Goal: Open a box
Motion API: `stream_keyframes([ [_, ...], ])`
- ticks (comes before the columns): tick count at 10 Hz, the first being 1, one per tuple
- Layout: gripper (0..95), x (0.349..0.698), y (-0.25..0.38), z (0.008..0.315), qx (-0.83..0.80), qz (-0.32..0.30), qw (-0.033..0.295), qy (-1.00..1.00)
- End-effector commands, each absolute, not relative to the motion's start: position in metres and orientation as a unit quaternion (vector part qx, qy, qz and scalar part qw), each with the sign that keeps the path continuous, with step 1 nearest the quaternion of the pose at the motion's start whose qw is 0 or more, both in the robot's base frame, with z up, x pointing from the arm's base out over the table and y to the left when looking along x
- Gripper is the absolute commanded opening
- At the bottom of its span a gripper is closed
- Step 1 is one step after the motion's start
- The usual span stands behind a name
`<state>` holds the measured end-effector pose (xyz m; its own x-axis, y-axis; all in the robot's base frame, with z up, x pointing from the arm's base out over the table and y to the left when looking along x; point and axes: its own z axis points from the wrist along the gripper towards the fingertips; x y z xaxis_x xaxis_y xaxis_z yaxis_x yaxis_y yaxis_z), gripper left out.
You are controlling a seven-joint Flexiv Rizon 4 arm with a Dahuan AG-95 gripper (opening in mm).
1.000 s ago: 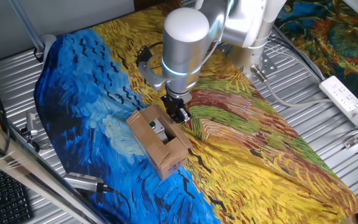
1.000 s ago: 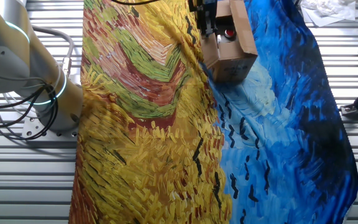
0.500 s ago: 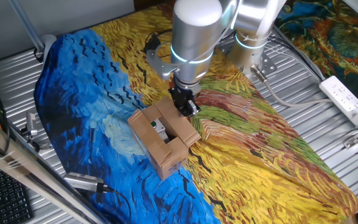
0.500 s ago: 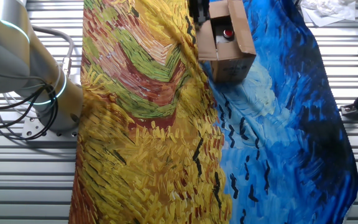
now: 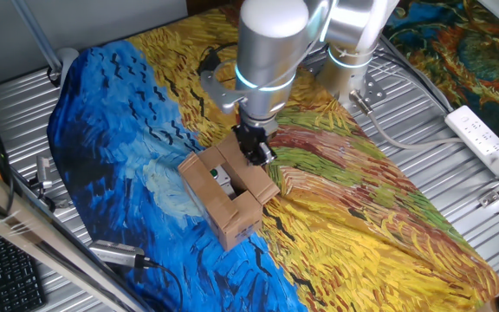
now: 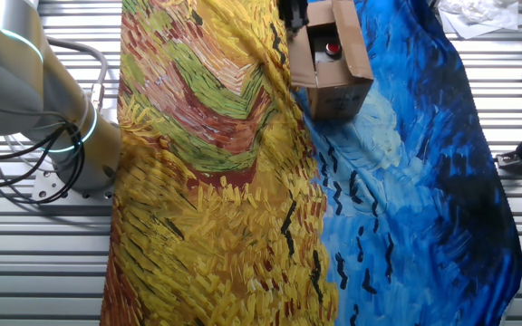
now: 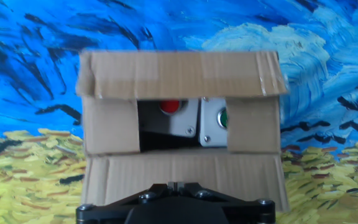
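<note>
The box [image 7: 182, 118] is seen with flaps folded out, its grey unit [image 7: 194, 121] exposed, the gripper [image 5: 256, 154] held at its 6 o'clock edge, grip state not discernible.

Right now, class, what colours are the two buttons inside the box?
Red button and green button, clearest in the hand view.

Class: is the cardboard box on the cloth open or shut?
Open: the box has its flaps spread, showing red and green buttons inside.

Painted cloth [image 5: 145, 113] in blue and yellow swirls lying over ribbed metal table [image 5: 457, 173], white power strip [image 5: 485, 137] sitting at one edge, black keyboard [image 5: 3, 269] showing at a corner, crumpled white paper [image 6: 478, 16] lying beyond the cloth
</note>
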<state>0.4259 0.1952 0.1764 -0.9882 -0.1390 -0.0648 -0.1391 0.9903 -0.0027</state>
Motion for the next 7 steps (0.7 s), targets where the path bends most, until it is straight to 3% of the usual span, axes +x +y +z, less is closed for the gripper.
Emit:
stream_keyframes([
  [1, 0.0, 0.434, 0.195, 0.172, -0.070, 0.001, 0.035, 0.997],
  [7, 0.0, 0.462, 0.195, 0.157, -0.073, 0.002, 0.036, 0.997],
])
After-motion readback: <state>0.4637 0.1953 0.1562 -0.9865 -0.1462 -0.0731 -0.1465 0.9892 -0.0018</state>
